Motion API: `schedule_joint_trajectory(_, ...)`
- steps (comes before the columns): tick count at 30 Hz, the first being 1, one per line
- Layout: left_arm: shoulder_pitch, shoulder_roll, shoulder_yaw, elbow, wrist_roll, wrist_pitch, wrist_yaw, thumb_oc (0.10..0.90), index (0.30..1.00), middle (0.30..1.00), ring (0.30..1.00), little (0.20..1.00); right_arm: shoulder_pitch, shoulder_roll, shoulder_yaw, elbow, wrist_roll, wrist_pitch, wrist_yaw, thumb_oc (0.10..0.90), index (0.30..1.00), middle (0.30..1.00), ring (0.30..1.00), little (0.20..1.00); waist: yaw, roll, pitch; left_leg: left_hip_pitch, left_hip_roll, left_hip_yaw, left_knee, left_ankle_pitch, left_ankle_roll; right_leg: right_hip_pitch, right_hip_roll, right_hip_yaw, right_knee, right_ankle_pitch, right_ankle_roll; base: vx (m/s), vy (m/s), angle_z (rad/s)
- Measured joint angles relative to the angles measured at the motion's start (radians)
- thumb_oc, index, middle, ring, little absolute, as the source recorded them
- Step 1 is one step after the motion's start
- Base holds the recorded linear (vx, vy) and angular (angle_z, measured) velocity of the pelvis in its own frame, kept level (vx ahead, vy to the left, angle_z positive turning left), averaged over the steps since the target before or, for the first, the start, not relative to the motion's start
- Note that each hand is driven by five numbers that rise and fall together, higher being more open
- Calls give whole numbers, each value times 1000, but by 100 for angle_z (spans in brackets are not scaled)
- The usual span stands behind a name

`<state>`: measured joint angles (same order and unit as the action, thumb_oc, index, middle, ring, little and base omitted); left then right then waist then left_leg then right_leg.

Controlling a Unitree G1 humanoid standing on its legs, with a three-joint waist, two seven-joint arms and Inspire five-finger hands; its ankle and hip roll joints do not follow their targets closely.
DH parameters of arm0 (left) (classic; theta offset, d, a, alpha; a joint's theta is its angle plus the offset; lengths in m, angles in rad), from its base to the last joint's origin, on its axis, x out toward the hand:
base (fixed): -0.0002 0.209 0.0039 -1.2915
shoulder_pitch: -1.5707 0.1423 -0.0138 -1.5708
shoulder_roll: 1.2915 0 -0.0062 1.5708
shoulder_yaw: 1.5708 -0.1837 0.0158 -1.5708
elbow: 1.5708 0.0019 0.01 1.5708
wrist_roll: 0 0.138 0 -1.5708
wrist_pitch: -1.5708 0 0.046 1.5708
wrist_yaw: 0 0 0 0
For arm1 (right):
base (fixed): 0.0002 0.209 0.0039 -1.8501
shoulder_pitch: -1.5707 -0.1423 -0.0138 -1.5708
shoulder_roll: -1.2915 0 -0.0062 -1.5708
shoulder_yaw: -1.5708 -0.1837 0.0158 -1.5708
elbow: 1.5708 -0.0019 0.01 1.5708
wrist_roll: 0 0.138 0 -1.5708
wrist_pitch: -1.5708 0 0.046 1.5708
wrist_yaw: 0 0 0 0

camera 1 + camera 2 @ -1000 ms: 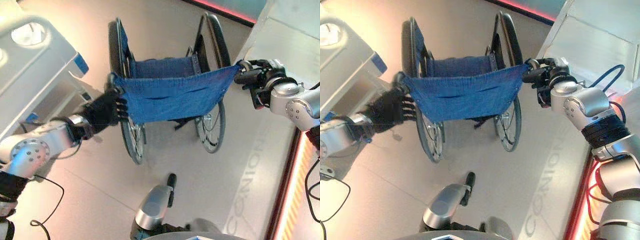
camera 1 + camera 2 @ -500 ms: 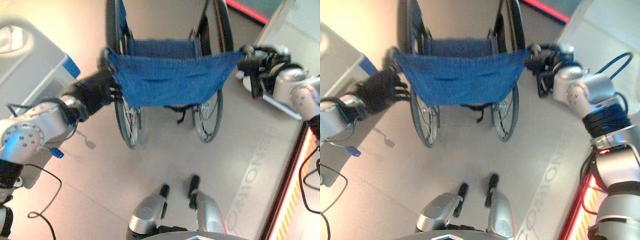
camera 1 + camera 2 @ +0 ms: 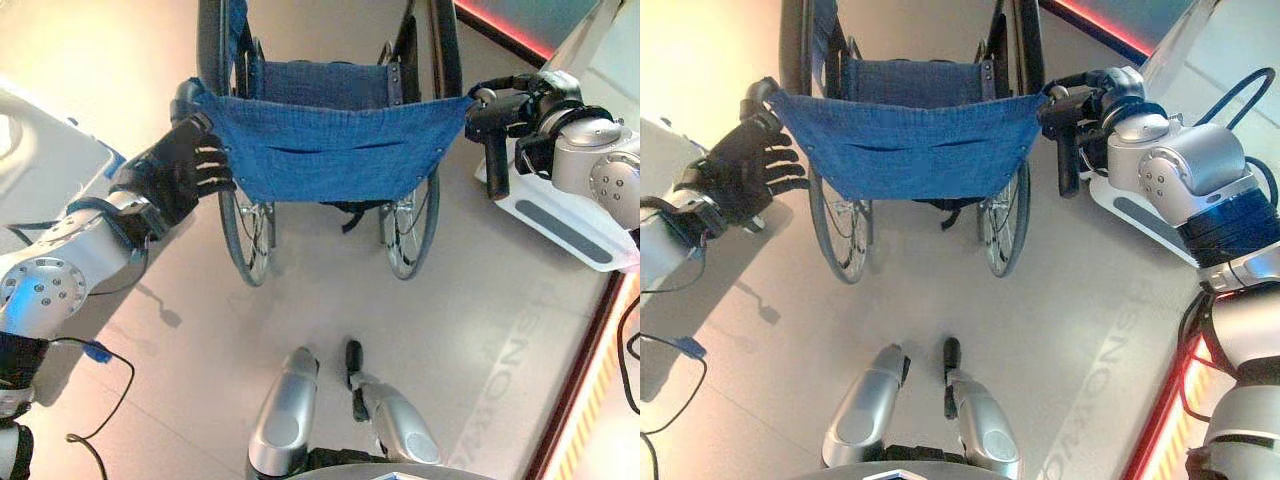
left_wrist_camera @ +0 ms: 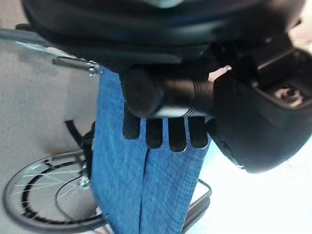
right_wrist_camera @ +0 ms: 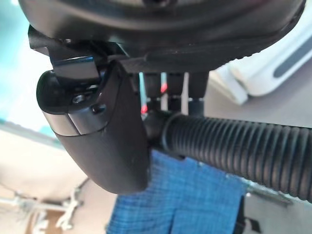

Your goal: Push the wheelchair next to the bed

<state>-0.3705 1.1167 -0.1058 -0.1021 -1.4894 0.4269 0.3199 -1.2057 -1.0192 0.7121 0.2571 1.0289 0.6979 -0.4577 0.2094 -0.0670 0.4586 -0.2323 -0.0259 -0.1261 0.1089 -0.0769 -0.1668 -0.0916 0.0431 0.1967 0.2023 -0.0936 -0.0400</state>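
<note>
At the far left the white bed (image 3: pixel 40 170) flanks the left hand (image 3: pixel 178 170), curled round a push handle of the wheelchair (image 3: pixel 335 150) — blue backrest crosswise, seat pointing straight away — whose other handle the right hand (image 3: pixel 510 115) grips.

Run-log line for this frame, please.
task: push wheelchair to bed | left hand: shut on left push handle | right hand: shut on right push handle | blue-fabric wheelchair: upright on floor

Both arms reach forward, left hand (image 3: pixel 180 170) and right hand (image 3: pixel 520 115) with fingers curled closed.
</note>
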Motion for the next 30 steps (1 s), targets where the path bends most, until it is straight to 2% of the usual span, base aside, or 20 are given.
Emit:
schedule_joint_trajectory(1,15,-18,10,-15,0,-8,-1,400,300,300,300,300,-9,-10,4,-9,-11,-7,-4,400,300,300,300,300,44,49,9,42,46,63,-40,143,2,-32,18,-119,159,-88,84,563,-80,-124)
schedule_joint_trajectory(2,34,-30,15,-15,5,-31,-1,400,300,300,300,300,-8,15,6,0,-39,-17,-6,400,300,300,300,300,66,45,8,34,55,142,-1,166,13,-67,13,-194,313,-155,74,701,-74,-110)
schedule_joint_trajectory(3,62,-67,24,-15,20,-56,0,400,300,300,300,300,4,37,7,16,-52,-22,-15,400,300,300,300,300,68,43,7,45,57,206,36,158,25,-30,16,-276,372,-199,18,535,-34,-47)
schedule_joint_trajectory(4,62,-71,21,-19,23,-60,-3,400,300,300,300,300,9,33,7,17,-62,-22,-15,400,300,300,300,300,83,38,6,45,45,224,82,133,59,57,36,-326,289,-213,-8,675,-34,-27)
schedule_joint_trajectory(5,61,-71,26,-24,25,-60,-3,400,300,300,300,300,8,34,7,15,-79,-23,-15,400,300,300,300,300,99,25,8,26,23,249,167,93,98,181,45,-319,90,-213,-34,449,-12,-24)
schedule_joint_trajectory(7,60,-88,40,-22,33,-62,-1,400,300,300,300,300,4,49,6,32,-102,-55,-14,400,300,300,300,300,102,38,10,-38,14,247,322,45,109,292,53,-273,-83,-175,-57,467,17,-9)
schedule_joint_trajectory(8,57,-93,46,-22,30,-61,-2,400,300,300,300,300,2,63,5,56,-121,-58,-13,400,300,300,300,300,108,26,7,-82,-11,238,362,18,122,312,45,-249,-98,-173,-54,486,26,10)
schedule_joint_trajectory(10,51,-88,47,-27,11,-58,-11,400,300,300,300,300,-1,62,3,80,-121,-62,10,400,300,300,300,300,109,24,4,-37,-44,240,171,48,147,342,55,-252,-88,-180,-43,516,62,-1)
schedule_joint_trajectory(11,39,-95,49,-17,0,-48,-21,400,300,300,300,300,-2,75,5,102,-124,-72,23,400,300,300,300,300,126,20,3,7,-31,240,118,123,243,322,64,-259,24,-211,5,420,68,-25)
schedule_joint_trajectory(12,39,-98,55,-17,1,-42,-23,400,300,300,300,300,-2,78,10,105,-127,-73,24,400,300,300,300,300,139,19,3,18,-21,255,116,118,255,279,62,-268,122,-228,50,387,35,-40)
schedule_joint_trajectory(14,40,-97,67,-20,1,-9,-37,400,300,300,300,300,-2,80,11,133,-126,-72,45,400,300,300,300,300,157,3,1,71,-41,274,99,103,292,170,24,-282,408,-216,202,456,10,-5)
schedule_joint_trajectory(15,41,-97,71,-25,1,6,-41,400,300,300,300,300,-1,80,12,136,-124,-72,47,400,300,300,300,300,157,-5,2,95,-57,269,91,92,297,136,11,-269,505,-191,266,334,-10,14)
schedule_joint_trajectory(17,41,-78,79,-36,2,15,-44,400,300,300,300,300,-6,79,11,135,-127,-80,48,400,300,300,300,300,154,-21,2,124,-77,260,56,91,303,96,-6,-257,554,-186,277,263,-15,12)
schedule_joint_trajectory(20,41,-78,97,-36,1,15,-56,400,300,300,300,300,-18,80,9,135,-139,-94,49,400,300,300,300,300,150,-21,2,148,-80,233,27,92,304,74,-31,-285,455,-235,188,176,-139,12)
schedule_joint_trajectory(21,41,-78,108,-40,-8,13,-57,400,300,300,300,300,-28,82,10,133,-159,-95,52,400,300,300,300,300,150,-20,3,151,-77,192,16,92,304,56,-56,-308,367,-274,119,78,-257,5)
schedule_joint_trajectory(22,42,-77,114,-41,-17,7,-56,400,300,300,300,300,-44,86,11,142,-161,-108,53,400,300,300,300,300,145,-14,4,148,-76,157,18,90,299,33,-82,-345,257,-291,82,54,-280,11)
schedule_joint_trajectory(23,41,-72,116,-41,-20,1,-57,400,300,300,300,300,-52,88,12,151,-166,-119,57,400,300,300,300,300,143,-12,4,145,-76,137,19,85,291,7,-105,-346,169,-286,86,53,-245,20)
schedule_joint_trajectory(25,41,-73,117,-41,-38,-19,-62,400,300,300,300,300,-72,88,19,168,-168,-119,68,400,300,300,300,300,123,-5,4,143,-74,78,23,77,276,-21,-144,-359,67,-181,142,174,-401,35)
schedule_joint_trajectory(28,39,-95,111,-35,-39,-52,-67,400,300,300,300,300,-88,89,25,171,-202,-142,73,400,300,300,300,300,76,28,4,141,-70,-46,35,58,259,-74,-264,-372,65,-95,256,304,-495,46)
schedule_joint_trajectory(30,32,-92,111,-22,-38,-53,-67,400,300,300,300,300,-97,93,20,169,-209,-143,73,400,300,300,300,300,66,39,5,147,-63,-91,37,48,244,-74,-321,-368,-39,-2,271,364,-496,39)
